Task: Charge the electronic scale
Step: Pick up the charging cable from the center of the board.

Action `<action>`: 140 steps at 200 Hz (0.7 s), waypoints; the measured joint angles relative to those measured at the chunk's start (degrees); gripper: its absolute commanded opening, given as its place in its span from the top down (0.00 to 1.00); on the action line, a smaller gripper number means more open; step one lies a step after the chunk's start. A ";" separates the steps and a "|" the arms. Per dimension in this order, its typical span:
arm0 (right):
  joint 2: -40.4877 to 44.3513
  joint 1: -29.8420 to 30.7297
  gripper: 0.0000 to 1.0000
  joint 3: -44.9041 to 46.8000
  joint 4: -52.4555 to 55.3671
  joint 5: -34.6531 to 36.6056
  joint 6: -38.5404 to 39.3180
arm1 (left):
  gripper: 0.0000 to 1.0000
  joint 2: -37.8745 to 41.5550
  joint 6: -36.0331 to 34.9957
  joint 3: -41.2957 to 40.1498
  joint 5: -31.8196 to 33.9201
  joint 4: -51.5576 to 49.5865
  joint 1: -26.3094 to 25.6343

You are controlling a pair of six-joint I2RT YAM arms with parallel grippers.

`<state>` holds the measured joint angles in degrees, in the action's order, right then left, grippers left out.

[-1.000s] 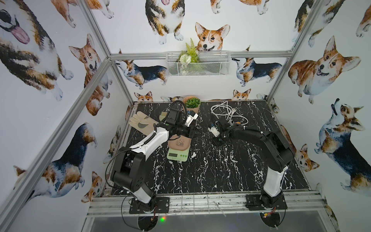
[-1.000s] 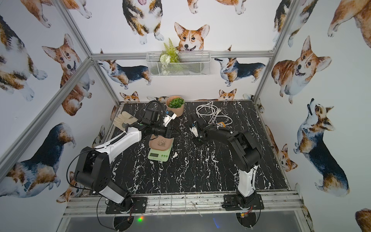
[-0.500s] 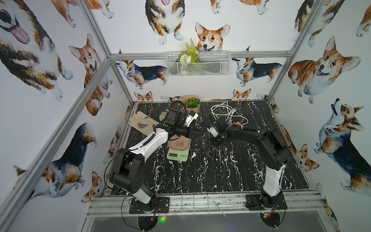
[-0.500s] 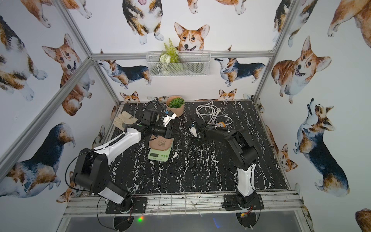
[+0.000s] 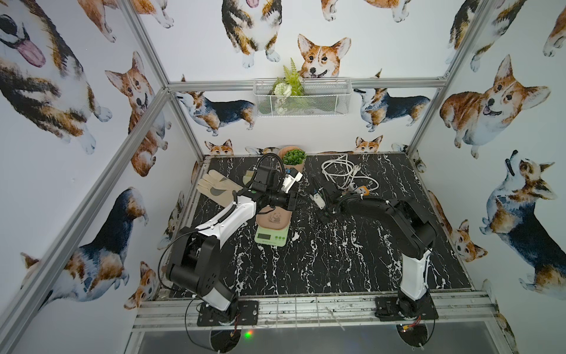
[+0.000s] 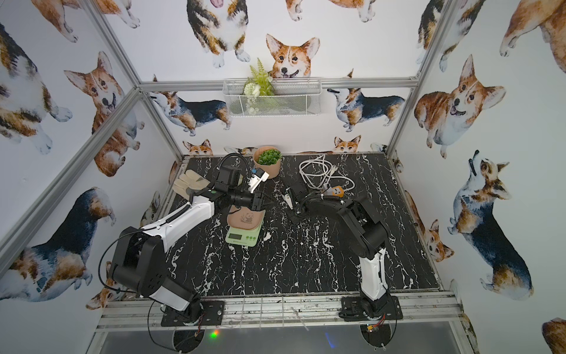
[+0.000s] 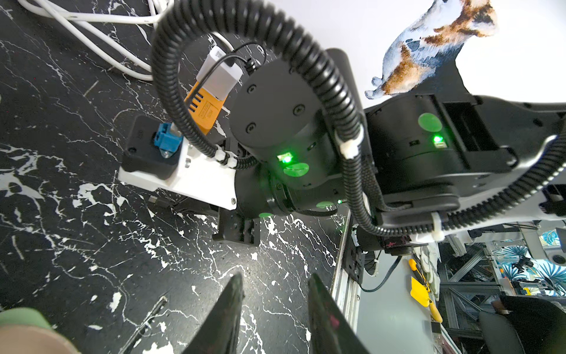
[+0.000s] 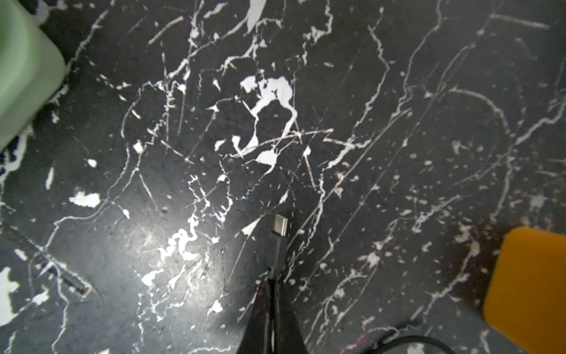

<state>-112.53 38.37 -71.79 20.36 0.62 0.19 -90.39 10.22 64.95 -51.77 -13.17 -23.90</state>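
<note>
My right gripper (image 8: 272, 286) pinches the black charging cable (image 8: 276, 254) just behind its plug (image 8: 280, 225); left gripper (image 7: 274, 280) part-open, empty; the electronic scale (image 5: 272, 237) sits at 8 o'clock from that plug in a top view; I'd keep the plug level, approaching slowly.

Both top views hang high over the front rail, looking steeply down toward the back wall. You see the whole black marble tabletop (image 5: 321, 269) in each, with the arm bases at six o'clock and the wire basket (image 5: 301, 98) at twelve. The pair share nearly everything, offset slightly sideways.

The left wrist camera (image 5: 291, 180) sits low. It looks across the tabletop past the left gripper (image 7: 275, 279) at the nearby right arm (image 7: 294, 122) and orange power strip (image 7: 203, 110).

The right wrist camera (image 5: 317, 197) hovers very near the marble, facing down along the right gripper (image 8: 272, 283) at the charging cable (image 8: 277, 254).

Both wrist views catch the power strip and a corner of the electronic scale (image 8: 21, 70).
</note>
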 measured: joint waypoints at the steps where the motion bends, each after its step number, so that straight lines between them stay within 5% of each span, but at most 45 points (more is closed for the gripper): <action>1: 0.00 0.00 1.00 0.00 0.02 0.00 0.00 | 0.61 0.04 0.00 -0.04 0.00 0.00 0.00; 48: 5.77 -0.46 1.00 3.30 3.48 -2.67 1.29 | 0.59 -0.15 0.35 -1.11 -0.13 0.81 0.00; 140: 21.18 -3.91 1.00 8.76 3.02 -28.26 5.49 | 0.55 -7.34 3.17 1.88 -4.37 1.25 -0.31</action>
<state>-91.35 34.46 -63.02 23.38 -27.64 5.67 -97.73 13.39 66.83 -56.14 -11.92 -24.21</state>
